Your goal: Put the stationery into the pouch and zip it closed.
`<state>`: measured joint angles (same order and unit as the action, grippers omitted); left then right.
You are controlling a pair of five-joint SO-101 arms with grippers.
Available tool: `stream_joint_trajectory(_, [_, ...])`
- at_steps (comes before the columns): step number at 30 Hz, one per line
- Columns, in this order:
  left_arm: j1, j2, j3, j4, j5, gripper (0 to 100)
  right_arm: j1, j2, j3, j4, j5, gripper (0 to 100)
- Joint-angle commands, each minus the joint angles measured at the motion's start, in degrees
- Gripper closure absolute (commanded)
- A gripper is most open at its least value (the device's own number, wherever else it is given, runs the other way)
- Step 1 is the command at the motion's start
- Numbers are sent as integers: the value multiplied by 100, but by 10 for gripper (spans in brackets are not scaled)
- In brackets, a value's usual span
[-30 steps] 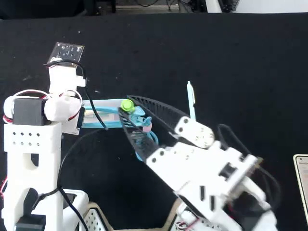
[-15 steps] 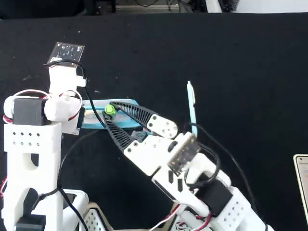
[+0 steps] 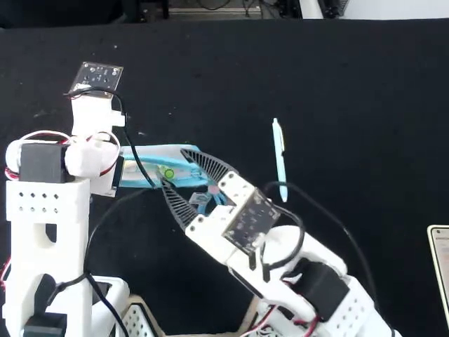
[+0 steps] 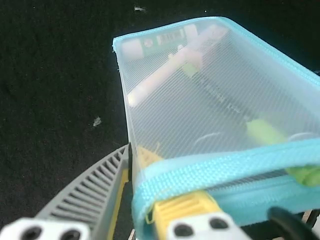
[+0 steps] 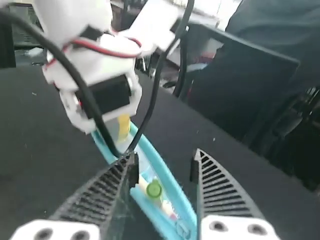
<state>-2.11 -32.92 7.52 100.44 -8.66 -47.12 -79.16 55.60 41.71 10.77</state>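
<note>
In the high view the light-blue pouch [image 3: 151, 163] lies on the black table [image 3: 351, 91] between the two arms. Its left end is tucked under the left arm's wrist, so the grip there is hidden. The right gripper [image 3: 188, 184] has its black ribbed fingers spread to either side of the pouch's right end and covers part of it. A green piece [image 3: 168, 173] shows through the pouch. A pale blue pen [image 3: 280, 158] lies on the table to the right, apart from the pouch. A phone [image 3: 440, 260] is cut off at the right edge.

In the left wrist view the left gripper [image 4: 137, 170] is pinched on a corner of the pouch [image 4: 200, 95], a grey finger on one side and a yellow-tipped one on the other. Through the striped translucent wall a white stick [image 4: 160, 82] and green shapes can be seen, but not clearly enough to name.

In the right wrist view the right gripper [image 5: 165, 160] is part open, with the pouch's [image 5: 165, 185] edge running between its fingers and touching neither. The green piece [image 5: 154, 188] sits inside. Whether the zip is drawn cannot be told.
</note>
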Motion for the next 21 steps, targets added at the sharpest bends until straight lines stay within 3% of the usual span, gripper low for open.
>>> stream_joint_trajectory(1, [-22, 62, -40, 26, -18, 970, 18, -48, -576, 26, 70, 829])
stream_joint_trajectory(7, [-22, 62, -40, 26, -18, 970, 695, -13, -655, 26, -62, 857])
stream_joint_trajectory(11, [-22, 62, -66, 26, -18, 970, 598, -13, 22, -18, 158, 913])
stream_joint_trajectory(21, [-22, 62, -75, 26, -18, 970, 246, 1288, 497, -730, 316, 913])
